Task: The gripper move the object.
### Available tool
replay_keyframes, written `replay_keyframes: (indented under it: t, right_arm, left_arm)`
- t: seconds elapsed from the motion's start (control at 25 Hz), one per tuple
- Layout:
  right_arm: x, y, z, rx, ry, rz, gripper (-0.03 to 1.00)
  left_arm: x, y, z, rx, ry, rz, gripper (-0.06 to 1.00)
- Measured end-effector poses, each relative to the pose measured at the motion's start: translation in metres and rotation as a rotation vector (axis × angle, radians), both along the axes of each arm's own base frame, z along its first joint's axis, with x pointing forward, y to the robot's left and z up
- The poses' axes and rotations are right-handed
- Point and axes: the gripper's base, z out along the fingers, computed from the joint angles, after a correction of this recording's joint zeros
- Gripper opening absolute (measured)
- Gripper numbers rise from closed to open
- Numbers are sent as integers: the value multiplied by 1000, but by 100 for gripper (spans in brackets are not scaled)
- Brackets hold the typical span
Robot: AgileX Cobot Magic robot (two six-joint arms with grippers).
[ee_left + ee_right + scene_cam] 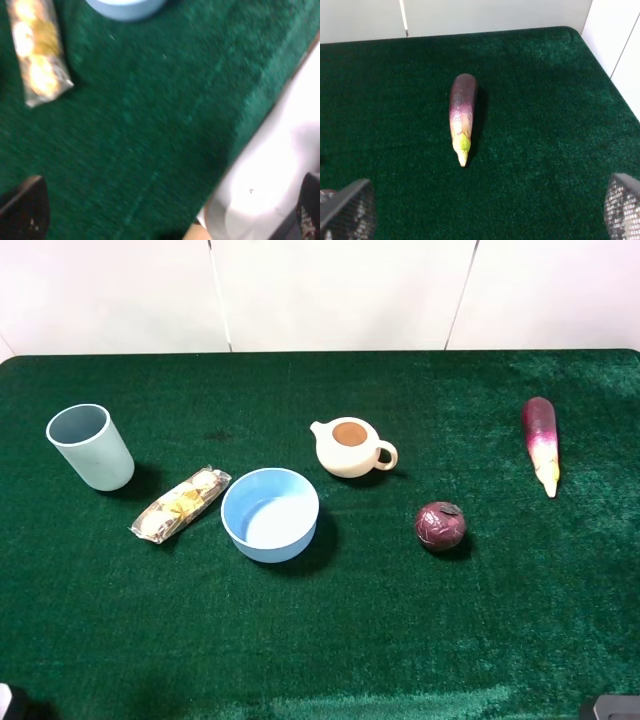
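The object, a small round dark maroon fruit point(441, 526), lies on the green cloth right of the middle, in front of the cream teapot point(351, 448). Nothing touches it. My left gripper point(165, 215) is open and empty, well above the cloth near the table's front left edge. My right gripper point(485, 210) is open and empty, facing the long purple-and-white eggplant point(461, 115), which lies some way ahead of it. In the high view only dark bits of the arms show at the bottom corners.
A blue bowl point(270, 514) sits at the middle, a wrapped snack packet point(180, 505) to its left, and a pale blue cup point(91, 447) at far left. The eggplant point(541, 443) lies at far right. The packet point(37, 52) and bowl point(125, 6) show in the left wrist view.
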Motion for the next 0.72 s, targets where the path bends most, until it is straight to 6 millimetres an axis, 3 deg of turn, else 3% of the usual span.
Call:
replay_keyframes:
  t: [0.4, 0.72]
  right_arm:
    - [0, 0, 0, 0, 0, 0, 69]
    - [0, 0, 0, 0, 0, 0, 69]
  left_arm:
    - [-3, 3, -1, -23, 1, 7, 99]
    - [-13, 22, 4, -138, -121, 218, 99]
